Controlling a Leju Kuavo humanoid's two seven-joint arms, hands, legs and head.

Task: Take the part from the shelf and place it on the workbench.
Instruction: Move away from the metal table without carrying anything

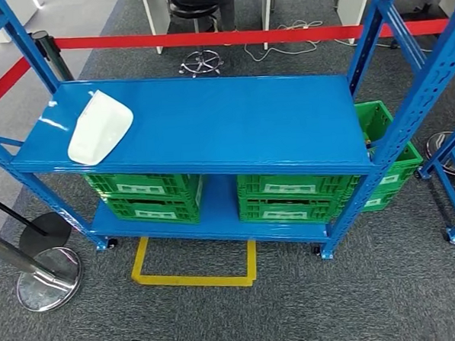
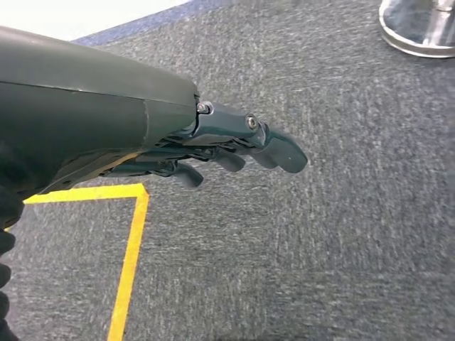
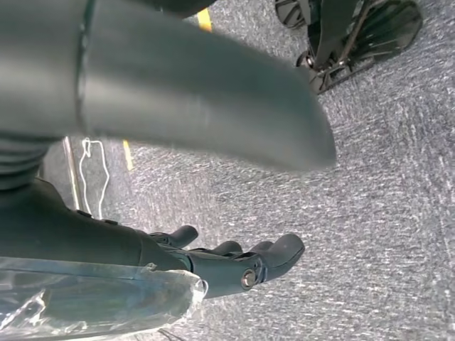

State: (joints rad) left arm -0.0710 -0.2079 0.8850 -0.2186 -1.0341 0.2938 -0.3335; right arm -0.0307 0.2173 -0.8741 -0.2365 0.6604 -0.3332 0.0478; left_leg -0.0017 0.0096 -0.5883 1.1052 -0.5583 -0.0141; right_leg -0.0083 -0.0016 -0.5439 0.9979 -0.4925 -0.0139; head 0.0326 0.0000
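Carpet (image 1: 233,315) was the closest thing in the head view, grey, with a yellow tape rectangle (image 1: 195,277) marked on it just in front of the blue shelf (image 1: 211,122). So the robot was parked facing the shelf and, as far as I could judge, the job hadn't really started: the reach was the step in hand.

Both arms were hanging down. Left hand (image 2: 236,145) had its fingers stretched out and a bit apart over the carpet, holding nothing. Right hand (image 3: 236,263) was the same deal, fingers extended, nothing in them.

The part, a white moulded plastic shell (image 1: 100,127), sat on the shelf's top level at the far left end, near the front edge, a bit slanted. It's on the left side, so I'd guess the left arm is the natural pick. It's wide and smooth and rounded, so the next move probably calls for lifting the arm up and getting the fingers around an edge instead of pressing down on the dome, or it could skid on that glossy surface.

Green crates (image 1: 152,193) sat on the lower level, with another one (image 1: 385,154) off to the right.

Hard bits: no workbench anywhere that I could see, so the drop-off spot is unknown. The shell's underside was hidden too, and something clear and shiny by the right wrist I couldn't identify.
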